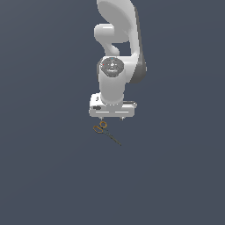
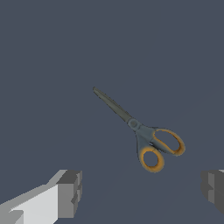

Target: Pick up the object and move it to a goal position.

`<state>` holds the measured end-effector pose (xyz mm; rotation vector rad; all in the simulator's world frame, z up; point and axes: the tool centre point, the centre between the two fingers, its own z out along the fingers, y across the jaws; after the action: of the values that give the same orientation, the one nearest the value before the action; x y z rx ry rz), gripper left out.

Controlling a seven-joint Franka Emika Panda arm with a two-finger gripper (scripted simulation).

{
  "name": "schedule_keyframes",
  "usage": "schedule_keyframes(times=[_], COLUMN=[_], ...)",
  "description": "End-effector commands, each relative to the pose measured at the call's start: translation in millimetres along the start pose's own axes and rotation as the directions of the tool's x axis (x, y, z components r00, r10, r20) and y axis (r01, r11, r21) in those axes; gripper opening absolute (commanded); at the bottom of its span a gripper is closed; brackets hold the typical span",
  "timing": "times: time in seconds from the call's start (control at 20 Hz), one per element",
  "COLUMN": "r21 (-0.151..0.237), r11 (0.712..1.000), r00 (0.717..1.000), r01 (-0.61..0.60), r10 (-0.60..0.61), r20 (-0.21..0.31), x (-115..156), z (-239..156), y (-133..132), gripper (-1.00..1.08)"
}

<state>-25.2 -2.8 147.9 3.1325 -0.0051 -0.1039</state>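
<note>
Orange-yellow ring handles mark the scissors point(image 1: 104, 131), lying flat on the dark grey surface point(image 1: 48, 176) just below the gripper point(image 1: 112, 117), blades angled toward the exterior view's right. That view shows the white arm point(image 1: 116, 66) overhead but only the finger tips. The wrist view shows the fingers point(image 2: 70, 192) spread wide, touching nothing (the scissors point(image 2: 144, 133) lie beyond them, blades closed).

Scissors point(image 2: 140, 131) lie flat on grey floor point(image 1: 44, 176)
</note>
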Motion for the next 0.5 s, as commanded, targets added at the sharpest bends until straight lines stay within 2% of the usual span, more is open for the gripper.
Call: schedule_keyframes(times=[0.0,0.45], r21=[0.0,-0.018], r11=[1.0,0.998], r00=[1.0,0.998], r01=[0.0,0.057], r10=[0.0,-0.058], r20=[0.0,-0.009], x=[0.0,2.2], z=[0.0,-9.9], y=[0.0,-12.3], gripper=[1.0,1.0])
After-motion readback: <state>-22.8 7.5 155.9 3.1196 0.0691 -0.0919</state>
